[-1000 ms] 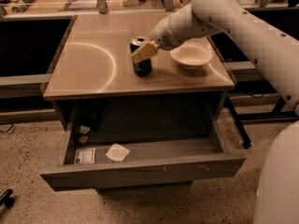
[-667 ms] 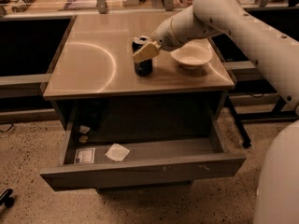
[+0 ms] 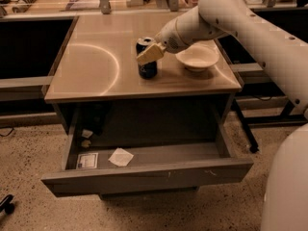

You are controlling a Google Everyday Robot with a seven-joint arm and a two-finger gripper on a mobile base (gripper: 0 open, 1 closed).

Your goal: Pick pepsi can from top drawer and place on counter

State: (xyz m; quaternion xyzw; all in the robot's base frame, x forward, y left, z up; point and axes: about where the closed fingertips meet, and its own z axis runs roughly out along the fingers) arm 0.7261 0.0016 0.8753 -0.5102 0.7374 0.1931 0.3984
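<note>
The hand hangs low over the surface, right at the top of the pepsi can. The can stands upright on the surface, just under and behind the hand. Whether the hand is clamped on it or apart I cannot tell. A white bowl sits just beside the hand, on the arm's side. Well below the hand, the top drawer stands open, with a paper scrap inside

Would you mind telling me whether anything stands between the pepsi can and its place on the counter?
Nothing visible does: the pepsi can already stands upright on the counter, with the end effector at its upper part. The white bowl sits apart, beside it.
</note>
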